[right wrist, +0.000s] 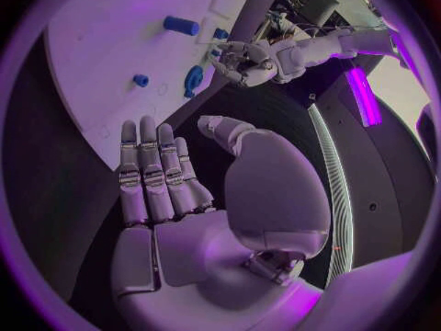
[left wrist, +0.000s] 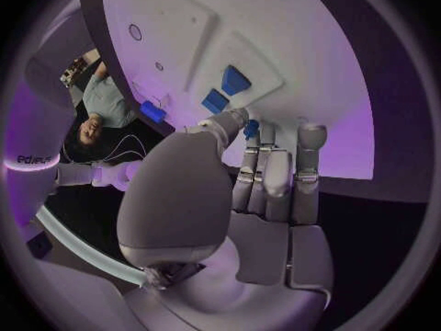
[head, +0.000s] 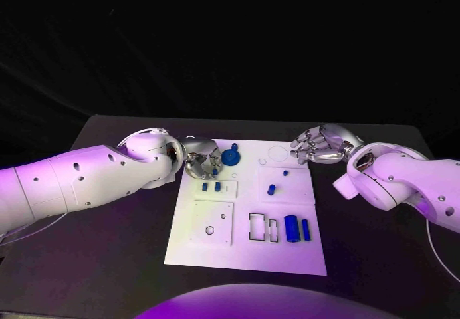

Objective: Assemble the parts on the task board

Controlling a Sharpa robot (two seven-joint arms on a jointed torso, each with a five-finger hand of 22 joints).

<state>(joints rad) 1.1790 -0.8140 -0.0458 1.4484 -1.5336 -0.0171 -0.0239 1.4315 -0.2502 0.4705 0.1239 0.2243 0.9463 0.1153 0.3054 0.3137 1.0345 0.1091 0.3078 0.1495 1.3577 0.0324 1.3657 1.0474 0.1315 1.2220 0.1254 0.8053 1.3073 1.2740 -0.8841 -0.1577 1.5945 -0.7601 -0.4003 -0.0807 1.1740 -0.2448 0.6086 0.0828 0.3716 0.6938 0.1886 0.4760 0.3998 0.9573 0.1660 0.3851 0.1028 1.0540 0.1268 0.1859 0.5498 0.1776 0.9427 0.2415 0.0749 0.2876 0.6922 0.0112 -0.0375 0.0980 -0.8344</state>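
From the head view, the white task board point(head: 197, 252) lies in the middle of the black table point(head: 106, 266). The left hand point(head: 199, 163) is at the board's far left corner, fingers bent down near a flat round blue part point(head: 231, 157). I cannot tell if it grips the small blue piece at its fingertips or only touches it. It is probably there to pick that piece up or push it into place. The right hand point(head: 319, 147) hangs over the table just off the board's far right corner, holding nothing, maybe waiting its turn. Two small blue parts point(head: 211, 187) sit on a raised block, two more small blue pieces sit on the middle block, and two long blue parts point(head: 296, 229) lie by the cut-out slots point(head: 260, 227) near the front. Those slots look unfilled, so I think most of the job is left. In the left wrist view, the fingers point(left wrist: 275, 176) reach toward the board, with a bit of blue at one tip. In the right wrist view, the right hand's fingers point(right wrist: 151, 173) are straight and apart, with nothing in them.
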